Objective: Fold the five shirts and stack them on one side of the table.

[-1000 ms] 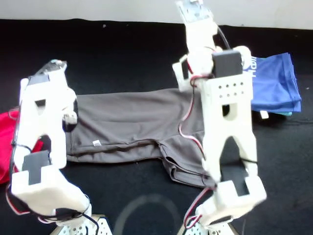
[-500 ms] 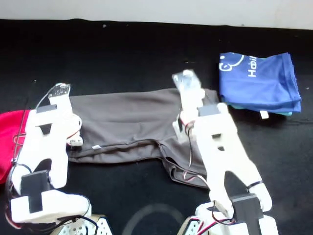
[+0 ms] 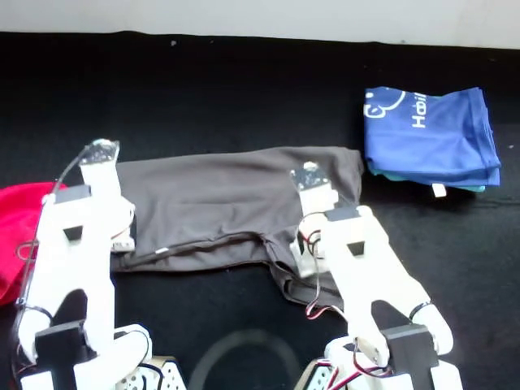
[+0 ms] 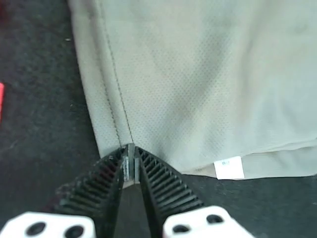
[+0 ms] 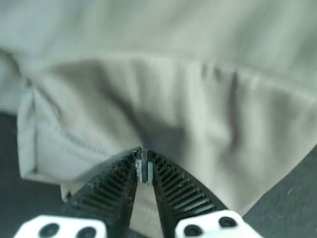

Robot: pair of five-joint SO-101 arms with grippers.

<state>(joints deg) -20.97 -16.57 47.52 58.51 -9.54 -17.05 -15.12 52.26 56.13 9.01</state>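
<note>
So the step in hand is the grey shirt (image 3: 219, 203). It's lying spread out and mostly flat in the middle of the desk (image 3: 203, 89), with one end bunched up and folded under itself on the right arm's side. A folded blue shirt (image 3: 431, 134) already sits at the far right side of the desk, apparently on top of another folded piece, so that looks like the stack. A red shirt (image 3: 16, 227) waits at the left edge, well apart from it.

The left hand (image 4: 130, 151) is down at the shirt's hemmed corner, just beside the little white tag (image 4: 229, 167). Its jaws are pressed together, with the tips right on the edge of the cloth. The right hand (image 5: 143, 153) is also closed, with its tips over the rumpled, layered bit. I honestly can't tell if either one has fabric pinched or is just resting on it.

My guess is this is the start of a fold, with the task maybe under halfway done. The next move needs a sure pinch at both ends, then a lift and carry across together — and that bunched end needs to go flat first, or the fold comes out lumpy.
</note>
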